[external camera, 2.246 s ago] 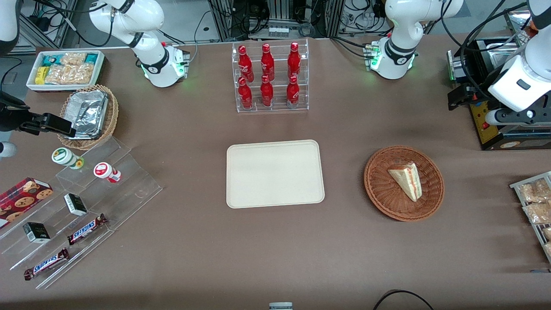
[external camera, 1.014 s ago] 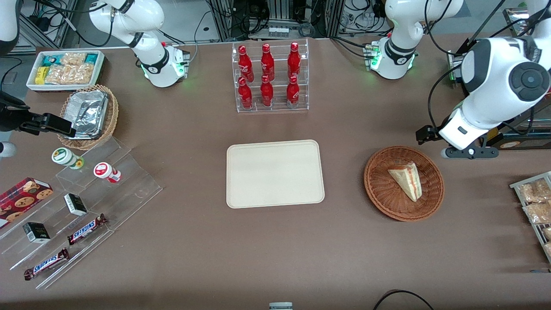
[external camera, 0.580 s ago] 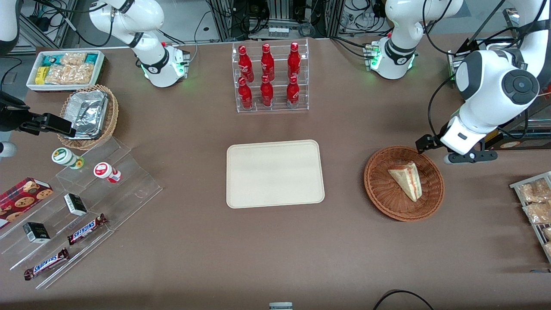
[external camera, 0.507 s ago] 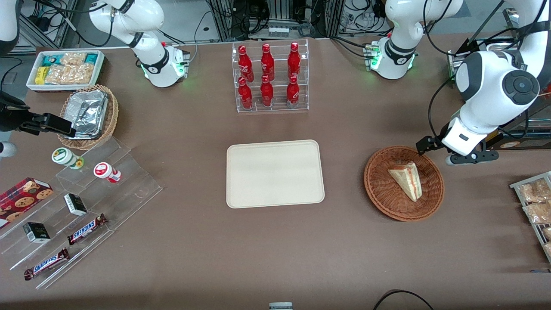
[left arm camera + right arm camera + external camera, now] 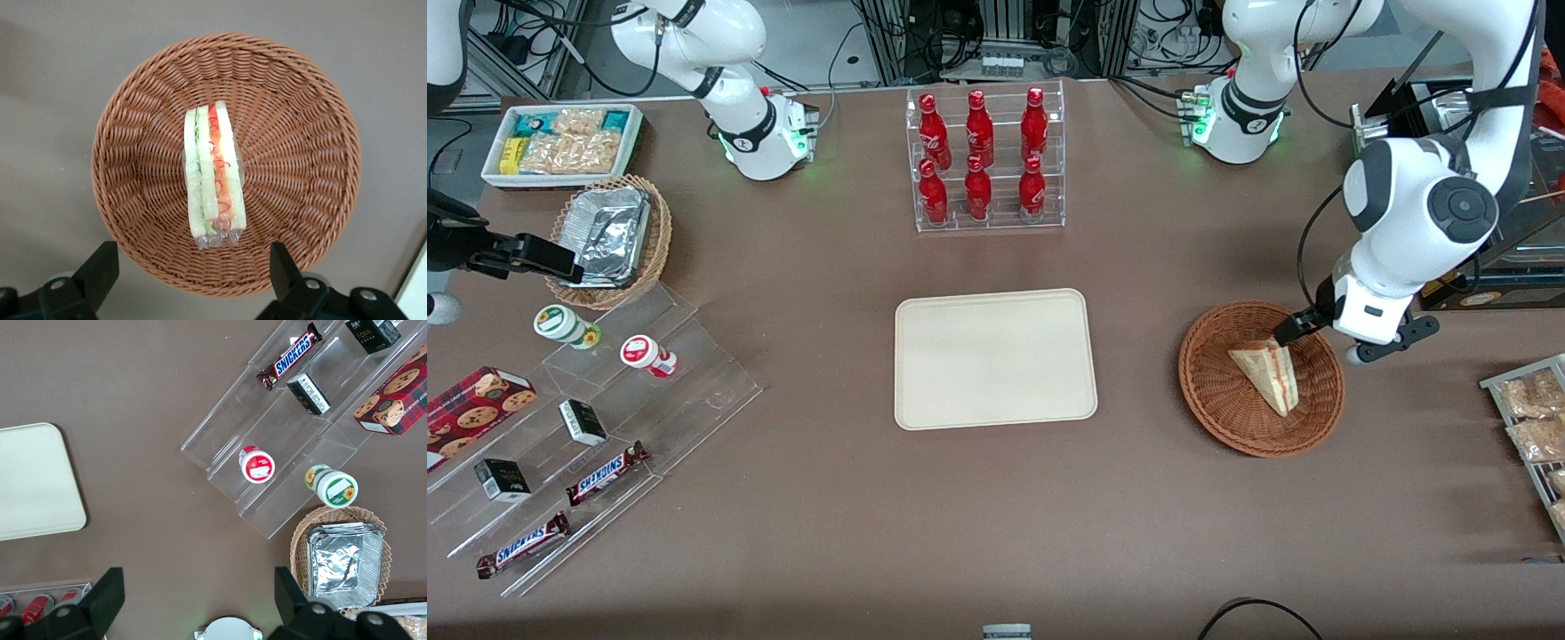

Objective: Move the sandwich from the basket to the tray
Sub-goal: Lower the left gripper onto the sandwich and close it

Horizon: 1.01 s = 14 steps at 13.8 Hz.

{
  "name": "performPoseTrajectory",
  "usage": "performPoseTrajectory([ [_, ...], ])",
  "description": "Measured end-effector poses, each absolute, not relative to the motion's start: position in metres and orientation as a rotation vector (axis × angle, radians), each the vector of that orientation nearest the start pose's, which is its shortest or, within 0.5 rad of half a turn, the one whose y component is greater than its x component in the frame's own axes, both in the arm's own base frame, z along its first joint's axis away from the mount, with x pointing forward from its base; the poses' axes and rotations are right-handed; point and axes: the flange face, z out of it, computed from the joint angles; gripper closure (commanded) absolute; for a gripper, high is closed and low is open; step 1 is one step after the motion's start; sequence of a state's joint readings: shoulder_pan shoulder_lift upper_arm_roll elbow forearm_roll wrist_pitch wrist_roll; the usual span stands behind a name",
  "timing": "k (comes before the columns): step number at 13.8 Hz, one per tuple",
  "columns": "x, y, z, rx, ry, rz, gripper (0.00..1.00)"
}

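The sandwich (image 5: 1267,373), a pale bread wedge with red, orange and green layers, lies in the round reddish-brown wicker basket (image 5: 1218,418). My left gripper (image 5: 1347,336) hangs above the basket's rim on the side toward the working arm's end of the table, clear of the sandwich. In the left wrist view the sandwich (image 5: 213,177) lies in the middle of the basket (image 5: 133,200), and the gripper (image 5: 190,280) is open, its fingers wide apart with nothing between them. The cream tray (image 5: 994,358) lies flat mid-table, toward the parked arm from the basket.
A clear rack of red bottles (image 5: 983,160) stands farther from the front camera than the tray. A black box (image 5: 1449,276) and a rack of snack packets (image 5: 1529,427) sit at the working arm's end. Acrylic steps (image 5: 605,427) with snacks lie at the parked arm's end.
My left arm has swung in from the working arm's end of the table and come down over the basket's rim. Sandwich, basket and tray have not moved.
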State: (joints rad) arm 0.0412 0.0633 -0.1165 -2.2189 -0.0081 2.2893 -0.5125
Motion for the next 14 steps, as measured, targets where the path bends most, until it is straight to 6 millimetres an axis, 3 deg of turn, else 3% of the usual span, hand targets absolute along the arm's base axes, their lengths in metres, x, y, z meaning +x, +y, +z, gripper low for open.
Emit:
performPoseTrajectory([
  [5, 0.543, -0.05, 0.318, -3.058, -0.845, -0.031, 0.0],
  [14, 0.547, -0.057, 0.28, -3.048, -0.899, -0.005, 0.0],
])
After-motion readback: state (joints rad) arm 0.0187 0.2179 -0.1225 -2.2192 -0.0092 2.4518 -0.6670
